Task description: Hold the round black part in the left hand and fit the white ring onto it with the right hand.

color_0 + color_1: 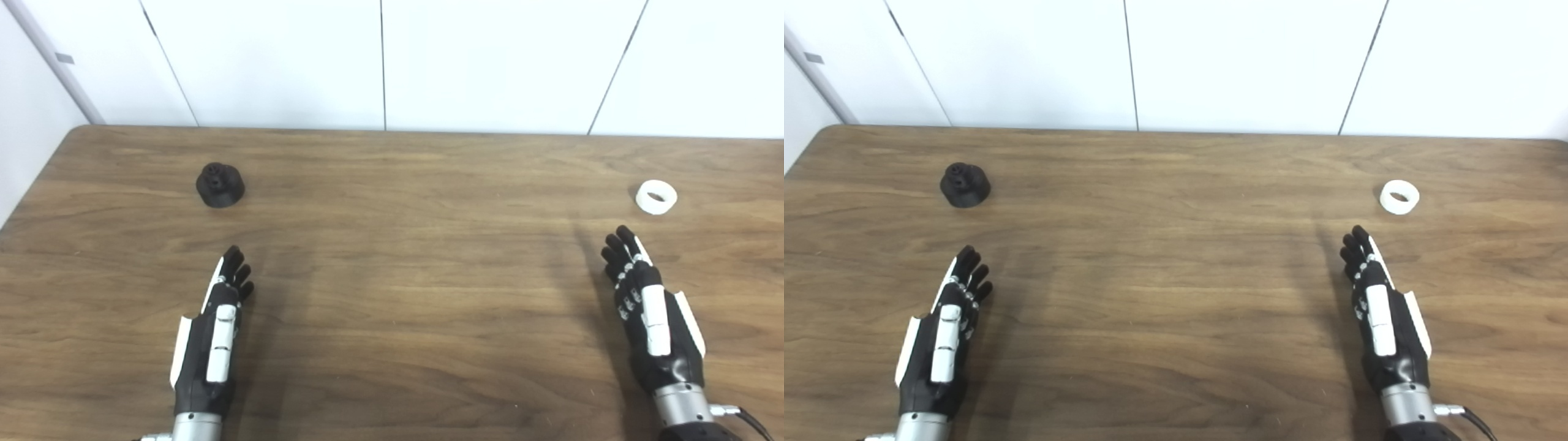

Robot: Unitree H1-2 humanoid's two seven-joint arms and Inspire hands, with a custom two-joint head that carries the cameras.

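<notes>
Both the left hand (211, 334) and right hand (649, 312) are empty, fingers extended, so a clumsy reach could knock the white ring (656, 196) or round black part (220, 184) away.

The round black part (220, 184) stands upright at the far left of the tabletop (404, 257), well apart from the white ring (656, 196) lying flat at the far right.

Your left hand (940, 334) and right hand (1381, 318) lie empty, fingers extended, near the table's (1164, 275) front edge; round black part (964, 184) far-left, white ring (1399, 197) far-right.
</notes>
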